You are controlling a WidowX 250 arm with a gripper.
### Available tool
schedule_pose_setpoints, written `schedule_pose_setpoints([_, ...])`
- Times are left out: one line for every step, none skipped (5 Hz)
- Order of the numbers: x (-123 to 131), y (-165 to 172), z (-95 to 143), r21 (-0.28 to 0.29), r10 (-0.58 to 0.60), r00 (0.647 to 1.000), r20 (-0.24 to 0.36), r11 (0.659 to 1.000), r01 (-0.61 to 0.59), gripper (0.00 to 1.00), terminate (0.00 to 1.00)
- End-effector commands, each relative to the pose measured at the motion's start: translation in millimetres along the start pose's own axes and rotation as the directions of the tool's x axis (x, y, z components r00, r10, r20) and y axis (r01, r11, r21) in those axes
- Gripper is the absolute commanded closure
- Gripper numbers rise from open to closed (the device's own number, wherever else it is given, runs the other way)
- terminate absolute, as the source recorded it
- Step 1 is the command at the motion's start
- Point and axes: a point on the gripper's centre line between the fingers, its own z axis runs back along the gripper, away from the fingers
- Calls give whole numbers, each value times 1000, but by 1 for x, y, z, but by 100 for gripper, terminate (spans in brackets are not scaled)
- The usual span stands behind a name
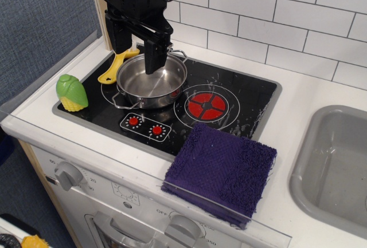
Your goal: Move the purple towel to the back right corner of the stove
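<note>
Matte black throughout, blocky and angular. Hand (137,46) built from two long rectangular fingers (156,53), flat-sided and square-tipped, under a boxy mount of stacked plates. Rounded cylindrical housing above, cut off by the top edge. Thin black cable looping beside that housing on the right. Screws and markings too small to tell.

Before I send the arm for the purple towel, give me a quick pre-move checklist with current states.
1. Gripper empty and open: ok, it hangs over the steel pot.
2. Purple towel reachable, nothing on it: ok, it lies at the front right, partly off the stove.
3. Back right corner of the stove free: ok.
4. Path from pot to towel clear: ok, only the red burner lies between.
5. Towel's front edge past the counter lip: cannot tell.
</note>
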Motion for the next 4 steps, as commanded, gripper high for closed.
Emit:
schedule_pose_setpoints([0, 0, 0, 0, 0, 1000, 0, 1000, 0, 0, 0])
schedule_pose_setpoints([-7, -48, 13, 25, -83, 996, 13, 996, 83, 0, 0])
schedule_pose_setpoints([-15, -95, 22, 50, -171, 985, 33, 984, 170, 0, 0])
schedule_pose_setpoints([-22, -133, 19, -10, -174, 981, 85, 984, 175, 0, 0])
